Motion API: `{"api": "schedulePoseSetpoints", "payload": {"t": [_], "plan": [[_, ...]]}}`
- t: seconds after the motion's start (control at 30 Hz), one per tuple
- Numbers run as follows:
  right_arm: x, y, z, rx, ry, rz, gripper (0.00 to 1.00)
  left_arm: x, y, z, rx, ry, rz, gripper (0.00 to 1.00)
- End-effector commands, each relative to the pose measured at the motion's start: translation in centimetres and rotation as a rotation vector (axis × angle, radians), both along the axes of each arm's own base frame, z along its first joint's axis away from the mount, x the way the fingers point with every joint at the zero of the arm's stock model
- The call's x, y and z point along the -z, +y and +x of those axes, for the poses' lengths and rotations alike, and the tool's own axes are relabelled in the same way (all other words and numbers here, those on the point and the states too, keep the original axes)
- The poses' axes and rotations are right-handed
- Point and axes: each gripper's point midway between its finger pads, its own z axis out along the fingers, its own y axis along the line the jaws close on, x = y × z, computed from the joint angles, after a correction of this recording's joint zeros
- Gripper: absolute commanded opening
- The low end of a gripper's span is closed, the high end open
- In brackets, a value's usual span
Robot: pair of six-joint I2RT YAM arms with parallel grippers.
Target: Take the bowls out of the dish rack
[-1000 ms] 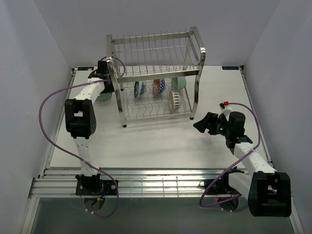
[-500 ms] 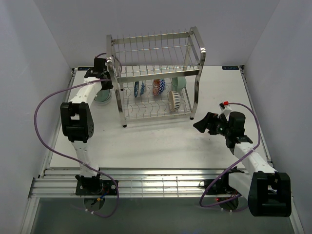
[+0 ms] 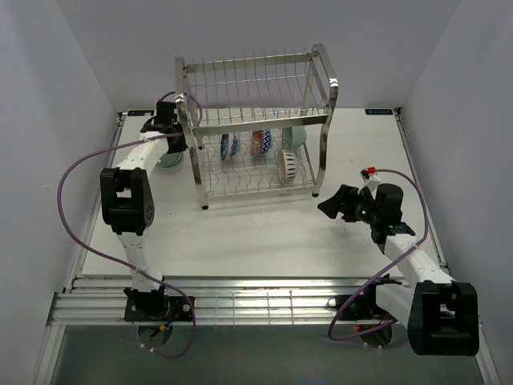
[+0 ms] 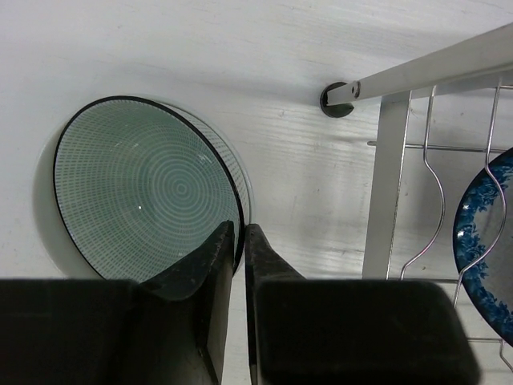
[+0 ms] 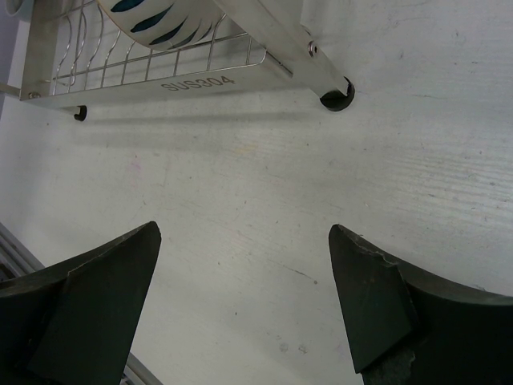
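From the top view you see the dish rack [image 3: 256,80] standing at the back middle of the bench [image 3: 240,233]. Its lower tier holds a blue-and-white bowl [image 3: 230,145], a red-blue bowl [image 3: 260,143] and a mint bowl [image 3: 295,136] on edge, with a striped bowl [image 3: 287,165] in front of them. A ringed green bowl [image 3: 170,160] is held by its rim in your left pincer just left of the rack, next to the rack's left rear post. Your right pincer [image 3: 327,207] sits off the rack's right front corner.

Your left wrist view looks down on the ringed green bowl [image 4: 144,188], open side up. The left pincer [image 4: 237,249] has its fingers drawn almost together, with the bowl's rim between them. The blue-and-white bowl [image 4: 485,233] shows behind the rack's wires.

Your right wrist view shows the right pincer [image 5: 240,297] spread wide over bare bench, holding nothing. It faces the rack's foot [image 5: 337,96] and the striped bowl [image 5: 160,20].
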Motion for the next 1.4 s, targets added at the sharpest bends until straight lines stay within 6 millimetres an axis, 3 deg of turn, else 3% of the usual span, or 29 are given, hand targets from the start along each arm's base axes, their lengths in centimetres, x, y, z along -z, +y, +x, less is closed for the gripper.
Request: {"api": "schedulePoseSetpoints", "payload": {"t": [0.0, 0.47, 0.57, 0.6, 0.83, 1.07, 1.33, 1.37], "plan": [[-0.4, 0.1, 0.3, -0.006, -0.032, -0.008, 0.91, -2.6, -0.4, 0.2, 0.01, -0.07, -0.009, 0.22], [-0.3, 0.1, 0.3, -0.007, -0.031, -0.009, 0.91, -0.9, 0.0, -1.2, 0.013, -0.037, 0.042, 0.16], [-0.3, 0.1, 0.3, -0.005, -0.031, -0.01, 0.91, -1.3, -0.1, -1.0, 0.02, -0.044, 0.048, 0.24], [-0.4, 0.1, 0.3, -0.007, -0.033, -0.009, 0.91, -1.4, -0.1, -0.9, 0.021, -0.047, 0.049, 0.31], [-0.4, 0.0, 0.4, -0.005, -0.033, -0.009, 0.91, -3.4, -0.2, -0.9, 0.019, -0.086, 0.05, 0.47], [-0.4, 0.0, 0.3, -0.004, -0.027, -0.011, 0.91, -6.3, 0.5, -1.5, -0.001, -0.137, 0.069, 0.5], [-0.5, -0.2, 0.5, 0.007, -0.024, -0.023, 0.91, -8.2, 1.3, -4.1, -0.042, -0.156, 0.076, 0.55], [-0.4, -0.3, 0.5, 0.011, -0.022, -0.027, 0.91, -9.2, 1.5, -4.7, -0.05, -0.175, 0.07, 0.55]]}}
